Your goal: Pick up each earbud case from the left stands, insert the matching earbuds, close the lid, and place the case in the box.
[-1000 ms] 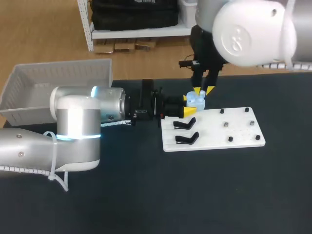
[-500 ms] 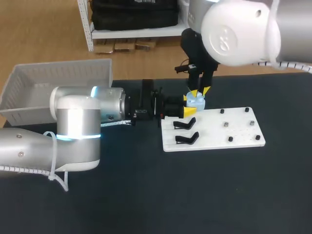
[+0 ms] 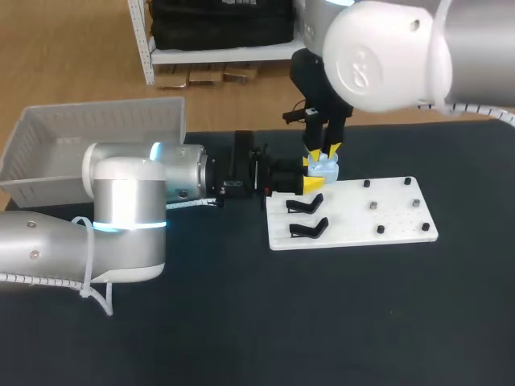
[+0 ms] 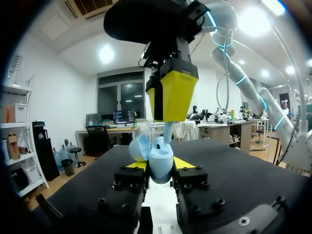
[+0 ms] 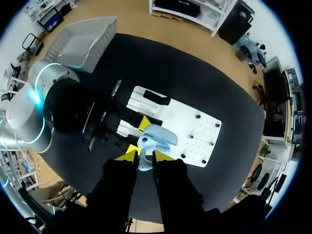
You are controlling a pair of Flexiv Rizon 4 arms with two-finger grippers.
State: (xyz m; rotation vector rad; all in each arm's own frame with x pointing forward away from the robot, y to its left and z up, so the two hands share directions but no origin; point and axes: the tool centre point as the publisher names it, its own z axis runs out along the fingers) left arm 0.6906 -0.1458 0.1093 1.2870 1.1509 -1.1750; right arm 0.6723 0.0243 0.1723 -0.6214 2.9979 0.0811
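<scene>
Item: earbud case (image 4: 160, 158), pale blue, lid open, clamped between the left gripper's (image 4: 161, 165) jaws, just beneath the right gripper (image 5: 144, 157). Earbud (image 4: 167, 131): pinched in the right gripper, apparently not yet seated. Outstanding: seating, lid closing, transfer to box (image 3: 96, 137).

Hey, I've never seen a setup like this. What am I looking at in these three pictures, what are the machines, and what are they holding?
These are two robot arms working at a dark table. One picture looks down from above. The two round ones come from cameras on each arm's wrist. The left gripper is shut on an open, pale blue earbud case. The right gripper, just above it, pinches an earbud right at the case's opening. On the table lie a white board with two empty black stands, and a grey box off to the left.
</scene>
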